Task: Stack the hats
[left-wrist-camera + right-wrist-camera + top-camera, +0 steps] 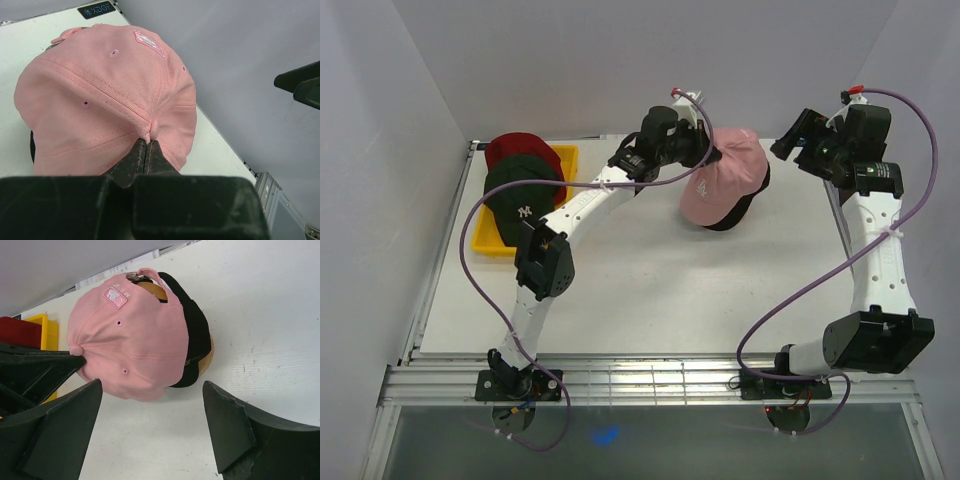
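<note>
A pale pink cap point(725, 180) sits at the back middle of the table, draped over a black cap point(738, 214) on a wooden stand point(207, 357). My left gripper point(708, 155) is shut on the pink cap's top button; in the left wrist view the jaws point(146, 142) pinch the fabric of the cap point(110, 100). My right gripper point(786, 140) is open and empty just right of the pink cap point(130, 335), with the gripper point(152, 385) apart from it. A dark green cap with a white logo point(525, 195) lies on a dark red cap point(520, 148) at the left.
The green and red caps rest in a yellow tray point(566, 156) at the table's back left, which also shows in the right wrist view point(47, 325). White walls close the table at the back and both sides. The table edge point(235, 155) runs near the pink cap.
</note>
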### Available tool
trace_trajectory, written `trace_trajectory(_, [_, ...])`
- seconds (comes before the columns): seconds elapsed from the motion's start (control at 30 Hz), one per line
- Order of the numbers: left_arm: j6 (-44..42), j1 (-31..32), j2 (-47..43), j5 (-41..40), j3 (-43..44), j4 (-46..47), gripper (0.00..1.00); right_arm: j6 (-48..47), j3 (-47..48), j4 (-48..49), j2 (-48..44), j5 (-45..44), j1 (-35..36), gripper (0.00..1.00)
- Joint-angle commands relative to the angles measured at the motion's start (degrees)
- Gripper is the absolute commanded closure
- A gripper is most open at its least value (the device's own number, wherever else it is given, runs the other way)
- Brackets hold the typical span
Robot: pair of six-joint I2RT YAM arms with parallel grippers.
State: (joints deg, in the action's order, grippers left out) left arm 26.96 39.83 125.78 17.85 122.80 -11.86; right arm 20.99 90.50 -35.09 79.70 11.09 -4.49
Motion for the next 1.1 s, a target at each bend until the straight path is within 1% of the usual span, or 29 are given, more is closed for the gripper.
trace_trajectory(0.0, [0.81,-0.11,1.14,1.57,2.09,-1.24,1.00,0.19,0.99,0.73,0.63,0.16,-0.43,0.14])
trace_trajectory(0.2, [1.78,-0.11,2.19,1.93,-0.46,-0.62,1.00,0.19,0.47,1.43,3.09,-0.54,-0.52,0.14])
trace_trajectory(0.3, [1.78,-0.11,2.63,0.70,-0.98,-1.24,1.00,0.28,-0.06,1.95,4.14,-0.46,-0.61,0.14])
trace_trajectory(0.33, [1.69,-0.11,2.63,0.61,-1.68,-1.15,0.96,0.36,-0.15,2.13,4.49,-0.54,-0.61,0.14])
trace_trajectory(0.53, [2.57,-0.19,2.46,-0.53,-3.18,-0.89,0.85,0.80,2.31,2.40,9.24,-0.11,-1.57,0.14])
trace_trajectory(0.63, [2.48,-0.11,1.49,-0.62,-4.06,-0.36,0.75,1.42,4.68,2.31,12.40,0.68,-2.18,0.14])
trace_trajectory(0.67, [2.40,-0.11,1.05,-0.62,-4.50,-0.01,0.68,1.51,5.47,2.31,14.24,1.03,-2.28,0.15])
trace_trajectory(0.8, [2.13,-0.11,0.26,-0.53,-5.56,-0.18,0.56,2.91,9.77,2.66,18.55,2.79,-2.89,0.15])
trace_trajectory(0.87, [2.04,-0.11,-0.09,-0.62,-6.08,-0.27,0.54,3.35,11.36,2.57,21.01,2.97,-2.98,0.15])
trace_trajectory(1.0, [1.87,-0.11,-2.46,-0.62,-9.24,1.13,0.46,4.49,13.91,3.36,24.35,3.76,-3.15,0.16])
trace_trajectory(1.07, [1.34,-0.11,-2.90,-0.71,-9.69,0.96,0.44,4.85,15.67,3.54,26.37,4.20,-3.15,0.16])
